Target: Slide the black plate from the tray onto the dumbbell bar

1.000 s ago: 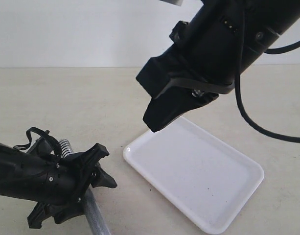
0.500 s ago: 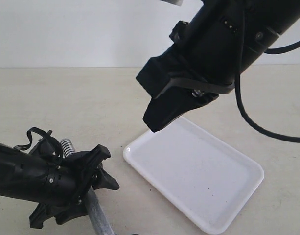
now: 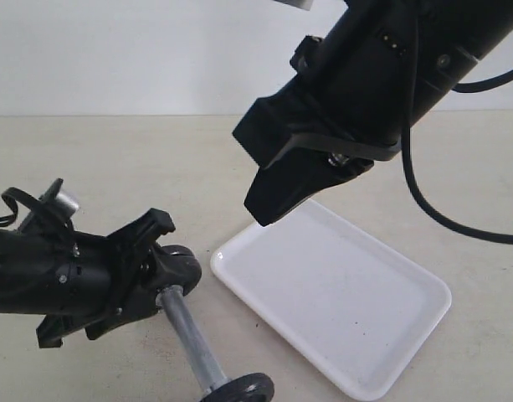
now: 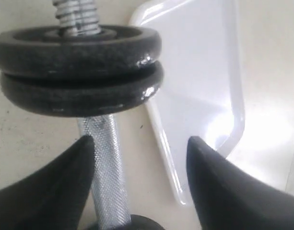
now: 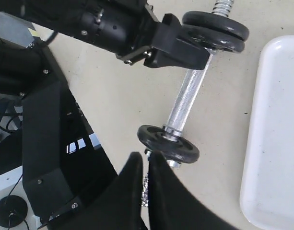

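The white tray (image 3: 340, 310) (image 4: 199, 86) (image 5: 276, 134) holds nothing. Left of it, the chrome dumbbell bar (image 3: 189, 335) (image 4: 104, 163) (image 5: 187, 98) carries a stacked pair of black discs (image 3: 179, 264) (image 4: 79, 67) (image 5: 215, 31) at one end. A single black disc (image 3: 239, 390) (image 5: 168, 143) sits at the other end. I cannot tell which disc is the black plate. My left gripper (image 3: 168, 251) (image 4: 140, 141) stands open astride the bar just behind the pair, with one finger beside the knurled grip. My right gripper (image 3: 260, 216) (image 5: 147, 155) hangs shut and empty over the tray's far-left corner.
The beige tabletop (image 3: 156, 159) runs back to a white wall. The right arm's bulky black body (image 3: 365, 92) fills the upper right above the tray. A black stand (image 5: 51, 158) shows in the right wrist view beside the table.
The left arm has swung up and back. The dumbbell has shifted with it, so the stacked discs and the single end disc now show. The right arm has not moved.
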`<state>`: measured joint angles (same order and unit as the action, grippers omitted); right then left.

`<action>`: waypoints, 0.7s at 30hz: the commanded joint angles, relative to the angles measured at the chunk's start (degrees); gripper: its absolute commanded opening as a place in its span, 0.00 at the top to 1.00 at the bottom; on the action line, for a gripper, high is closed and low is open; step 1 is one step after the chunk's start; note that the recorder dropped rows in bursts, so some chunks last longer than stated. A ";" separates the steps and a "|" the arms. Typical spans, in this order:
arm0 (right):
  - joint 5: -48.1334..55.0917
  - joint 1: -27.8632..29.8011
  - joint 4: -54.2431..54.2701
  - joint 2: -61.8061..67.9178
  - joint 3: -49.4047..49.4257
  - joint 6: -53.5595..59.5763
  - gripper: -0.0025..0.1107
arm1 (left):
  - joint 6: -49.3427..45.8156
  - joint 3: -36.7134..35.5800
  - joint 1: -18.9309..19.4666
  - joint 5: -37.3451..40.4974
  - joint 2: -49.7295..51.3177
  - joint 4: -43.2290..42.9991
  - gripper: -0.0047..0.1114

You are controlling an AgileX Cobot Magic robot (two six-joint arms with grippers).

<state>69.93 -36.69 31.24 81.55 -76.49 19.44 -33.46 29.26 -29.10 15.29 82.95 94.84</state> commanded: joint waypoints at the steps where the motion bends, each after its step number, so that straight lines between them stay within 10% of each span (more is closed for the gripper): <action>1: 0.03 0.16 0.10 -0.32 -0.16 0.30 0.98 | -3.54 0.20 -0.15 -3.17 -5.09 0.01 0.50; 21: 0.03 0.16 0.10 -0.32 -0.16 0.66 0.98 | -21.88 0.20 -0.15 -21.86 -33.14 0.01 0.50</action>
<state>69.93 -36.69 31.24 81.55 -76.49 19.44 -52.40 29.26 -29.10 -4.68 52.05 94.84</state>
